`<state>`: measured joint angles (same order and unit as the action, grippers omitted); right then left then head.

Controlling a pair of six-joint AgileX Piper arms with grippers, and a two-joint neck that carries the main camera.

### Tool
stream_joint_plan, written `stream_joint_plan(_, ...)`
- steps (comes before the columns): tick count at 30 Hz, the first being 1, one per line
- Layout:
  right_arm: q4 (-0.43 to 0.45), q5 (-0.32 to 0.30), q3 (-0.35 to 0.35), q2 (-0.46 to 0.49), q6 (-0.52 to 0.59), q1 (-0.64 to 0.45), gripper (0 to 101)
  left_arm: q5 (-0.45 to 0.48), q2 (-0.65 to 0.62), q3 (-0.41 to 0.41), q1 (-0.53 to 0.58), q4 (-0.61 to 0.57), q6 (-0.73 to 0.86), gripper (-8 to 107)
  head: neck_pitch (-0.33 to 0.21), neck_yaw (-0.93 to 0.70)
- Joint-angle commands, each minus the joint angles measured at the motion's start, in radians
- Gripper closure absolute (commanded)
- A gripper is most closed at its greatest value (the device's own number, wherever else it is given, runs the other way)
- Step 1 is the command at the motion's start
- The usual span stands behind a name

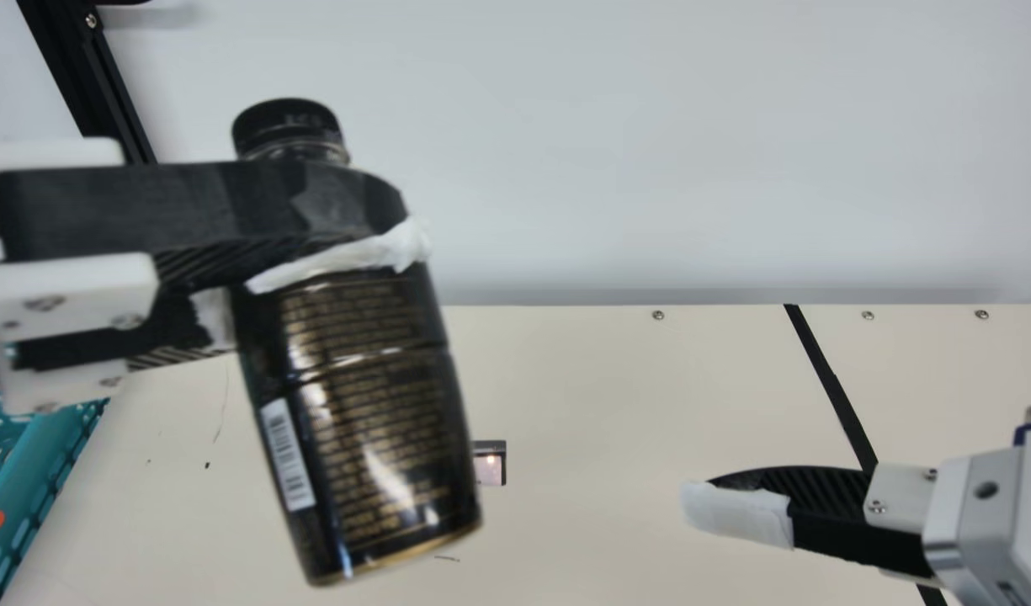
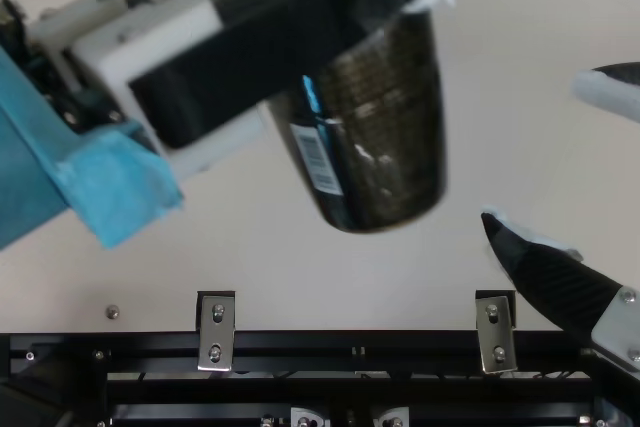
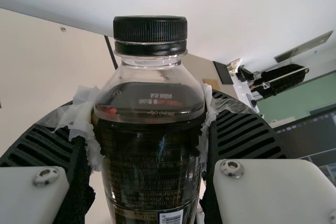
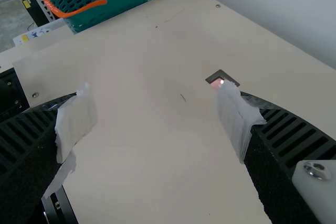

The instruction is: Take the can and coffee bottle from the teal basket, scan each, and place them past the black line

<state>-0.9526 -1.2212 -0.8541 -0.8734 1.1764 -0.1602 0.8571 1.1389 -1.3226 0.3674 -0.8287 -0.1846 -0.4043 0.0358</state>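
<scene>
The coffee bottle (image 1: 380, 412) is held by the left claw (image 1: 313, 265), and the claw is clamped on its two sides, just below the neck. White wrapping (image 1: 347, 257) is pressed between the fingers and the bottle. The bottle is kept above the table (image 1: 608, 379), a little tilted, with its black cap (image 1: 286, 126) on the upper end. A barcode (image 1: 288, 454) is shown on the bottle's side toward the camera in the main view.

The right claw (image 2: 545, 159) is opened, with a wide gap between its two fingers. In the top view, free room is left between this claw and the bottle. In the main view, the black line (image 1: 831, 383) is partly covered by the right claw, and the bottle is seen well apart from the line.

A small lit device (image 1: 491, 475) is placed on the table, and a broad stretch of surface is found between it and the black line. The far edge of the table is bordered by a pale wall (image 1: 650, 151); another edge is bordered by a black rail (image 2: 300, 345). The teal basket (image 4: 118, 4), with orange handles, is seen near a corner of the table.
</scene>
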Motion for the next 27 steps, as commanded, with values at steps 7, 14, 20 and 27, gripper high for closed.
stream_joint_plan(7, 0.000, 0.000, 0.000, 0.000, 0.000, 0.000, 0, -0.028, 0.021, -0.040, 0.080, 0.040, -0.171, 89, -0.032, 0.003)
stream_joint_plan(14, 0.000, 0.000, 0.000, 0.000, 0.000, 0.000, 0, -0.034, 0.021, -0.045, 0.089, 0.047, -0.179, 89, -0.032, 0.003)
stream_joint_plan(20, 0.000, 0.000, 0.000, 0.000, 0.000, 0.000, 0, -0.018, 0.028, -0.049, 0.076, 0.033, -0.179, 89, -0.032, 0.003)
stream_joint_plan(27, 0.000, 0.000, 0.000, 0.000, 0.000, 0.000, 0, 0.111, 0.075, -0.117, 0.040, -0.004, -0.267, 89, -0.032, 0.003)
